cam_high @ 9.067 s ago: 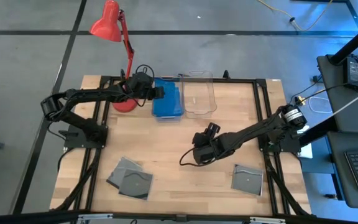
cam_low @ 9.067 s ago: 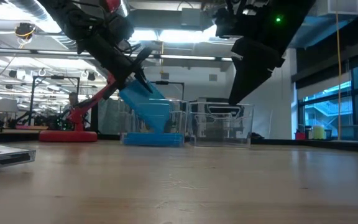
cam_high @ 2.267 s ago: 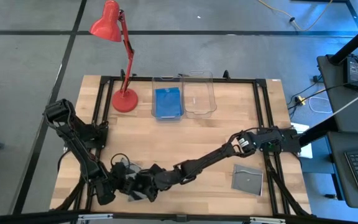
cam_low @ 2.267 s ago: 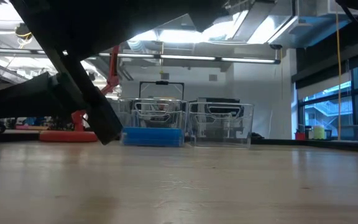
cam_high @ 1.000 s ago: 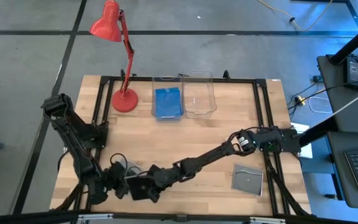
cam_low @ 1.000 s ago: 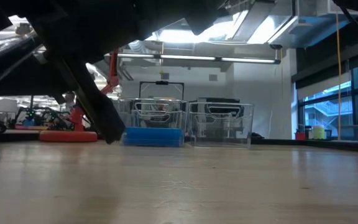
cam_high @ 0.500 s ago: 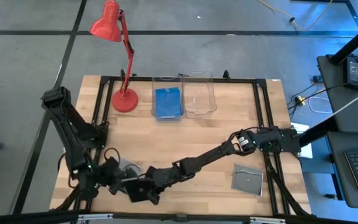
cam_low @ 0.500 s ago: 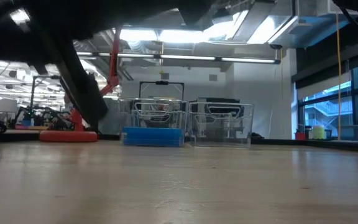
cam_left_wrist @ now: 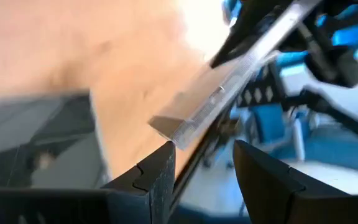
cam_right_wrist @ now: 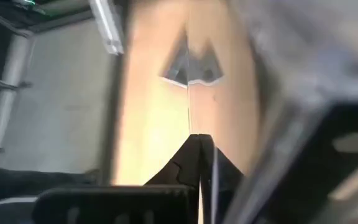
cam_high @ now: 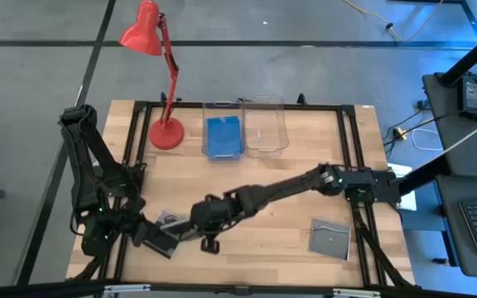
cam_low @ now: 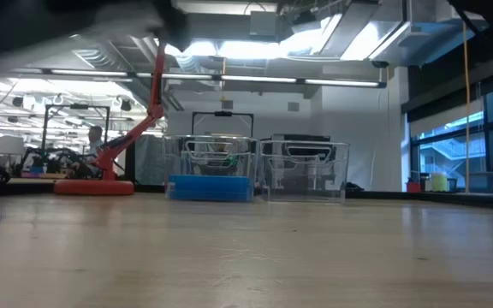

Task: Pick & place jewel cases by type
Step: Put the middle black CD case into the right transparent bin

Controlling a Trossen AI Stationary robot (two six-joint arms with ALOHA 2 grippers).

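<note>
High view, with both wrist views and the low view. You are looking down on the desk (cam_high: pixel 263 252) with both arms brought together near its front-left corner.

Right gripper (cam_high: pixel 194 225): its arm stretches from the right edge across the middle of the desk. In the right wrist view its fingers (cam_right_wrist: pixel 194 155) are pressed together. In the left wrist view they pinch the upper end of a grey jewel case (cam_left_wrist: pixel 229 81). That case hangs tilted, one corner lowest and clear of the wood. From above, the same case (cam_high: pixel 171 220) shows just beside the right gripper, on its left-edge side.

Left gripper (cam_high: pixel 145 235): it sits low by the front-left corner and points at the held case. Its fingers (cam_left_wrist: pixel 157 177) stand moderately apart with nothing between them. The hanging case's low corner is just past their tips.

A second grey case (cam_high: pixel 162 243) lies flat just beside the left gripper; it also appears in the left wrist view (cam_left_wrist: pixel 36 140).

A third grey case (cam_high: pixel 330 237) lies alone near the front-right corner, well apart from both grippers.

The blue cases (cam_high: pixel 224 136) are stacked flat in the left clear bin (cam_high: pixel 222 106) at the back edge. You cannot count them from these views. The right clear bin (cam_high: pixel 265 98) touches it. A red lamp (cam_high: pixel 166 134) stands at the back-left corner.
</note>
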